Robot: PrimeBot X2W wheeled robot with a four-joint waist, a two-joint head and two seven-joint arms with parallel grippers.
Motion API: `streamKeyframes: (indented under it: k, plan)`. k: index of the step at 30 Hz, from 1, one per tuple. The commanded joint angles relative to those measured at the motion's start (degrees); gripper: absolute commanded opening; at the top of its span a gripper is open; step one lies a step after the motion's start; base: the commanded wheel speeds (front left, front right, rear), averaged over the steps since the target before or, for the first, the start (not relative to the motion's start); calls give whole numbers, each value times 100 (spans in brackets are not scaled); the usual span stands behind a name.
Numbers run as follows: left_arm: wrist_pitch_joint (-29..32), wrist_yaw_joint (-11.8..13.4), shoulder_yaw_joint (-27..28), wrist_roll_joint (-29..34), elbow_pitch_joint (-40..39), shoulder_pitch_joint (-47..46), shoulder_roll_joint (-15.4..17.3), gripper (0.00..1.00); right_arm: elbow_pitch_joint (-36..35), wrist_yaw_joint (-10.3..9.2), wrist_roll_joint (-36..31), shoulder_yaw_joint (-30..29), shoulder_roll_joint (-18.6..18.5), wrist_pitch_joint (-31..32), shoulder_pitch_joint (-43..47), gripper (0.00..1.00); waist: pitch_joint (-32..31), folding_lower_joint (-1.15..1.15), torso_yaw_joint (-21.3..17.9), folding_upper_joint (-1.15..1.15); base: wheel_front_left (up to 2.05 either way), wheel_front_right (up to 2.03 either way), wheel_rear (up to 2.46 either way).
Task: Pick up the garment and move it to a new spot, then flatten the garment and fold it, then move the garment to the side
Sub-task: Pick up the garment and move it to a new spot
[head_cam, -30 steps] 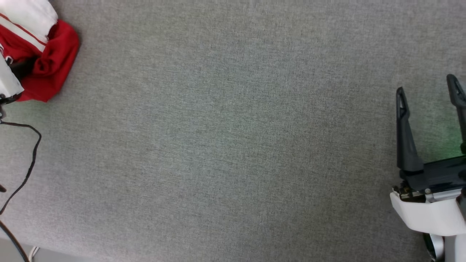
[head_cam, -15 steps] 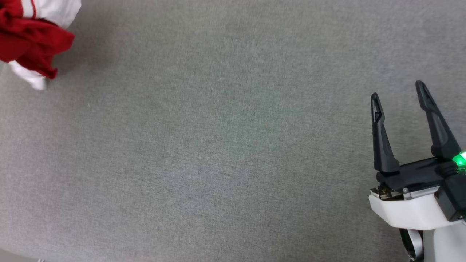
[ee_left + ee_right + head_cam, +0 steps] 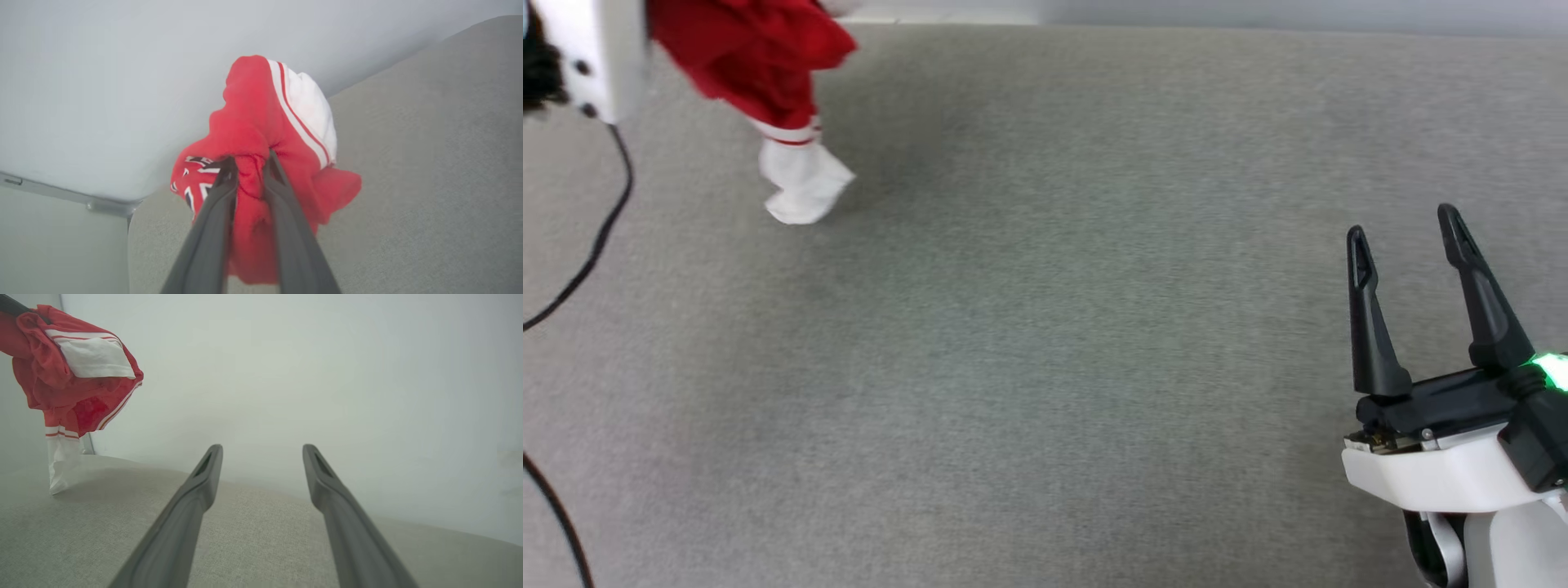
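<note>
LIFTED OFF THE TABLE: Above the grey cloth-covered table [image 3: 1045,367], my left gripper [image 3: 249,159] is clamped on a bunched fold of the garment [image 3: 261,134]. The red jersey hangs as a crumpled bundle, with black-and-white lettering peeping out on one side. In the head view the bundle sits at the far-left corner, near the table's back edge, with one white sleeve [image 3: 800,184] dangling straight down. Whether the sleeve's tip brushes the cloth or hangs just clear, I cannot tell. My right gripper [image 3: 1403,222] is at the lower right, fingers spread wide and empty, well apart from the jersey, with the whole bare stretch of table between them. So the shirt lies up and to the left of that free tool, its long axis running vertically from the grip down to the sleeve, and the left arm is the one holding it. My reading is that the carry to a new spot is under way, and the set-down calls for the middle ground, where both arms can reach to flatten
</note>
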Motion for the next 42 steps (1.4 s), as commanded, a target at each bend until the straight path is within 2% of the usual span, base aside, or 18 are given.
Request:
streamKeyframes:
  k: [1, 10, 17, 24, 37, 42]
  plan:
    - [22, 0, -44, 30, -72, -95, -71, 0, 14, -2, 63, -1, 19, -11, 14, 100, -167, 1, -236, 0, 0, 0, 0]
    - [153, 0, -630, 93, -623, -419, -742, 0, 132, -2, 301, -42, 20, -11, 121, 100, -416, 1, -950, 0, 0, 0, 0]
    - [6, 0, -1061, 132, -861, -295, -1224, 0, 174, -2, 390, -137, 20, -11, 152, 100, -389, 1, -1309, 0, 0, 0, 0]
    - [-319, 0, -1704, 208, -739, 328, -1701, 0, 206, -2, 443, -173, 19, -11, 65, 100, -175, 1, -1476, 0, 0, 0, 0]
    - [-1171, 0, -3314, 297, 405, 1715, -2744, 0, 390, -2, 383, -290, 19, -11, -27, 100, 187, 1, -1576, 0, 0, 0, 0]
    - [-1159, -2, -3531, 378, 604, 2133, -3022, 0, 450, -3, 362, -321, 18, -11, -6, 100, 192, 1, -1531, 0, 0, 0, 0]
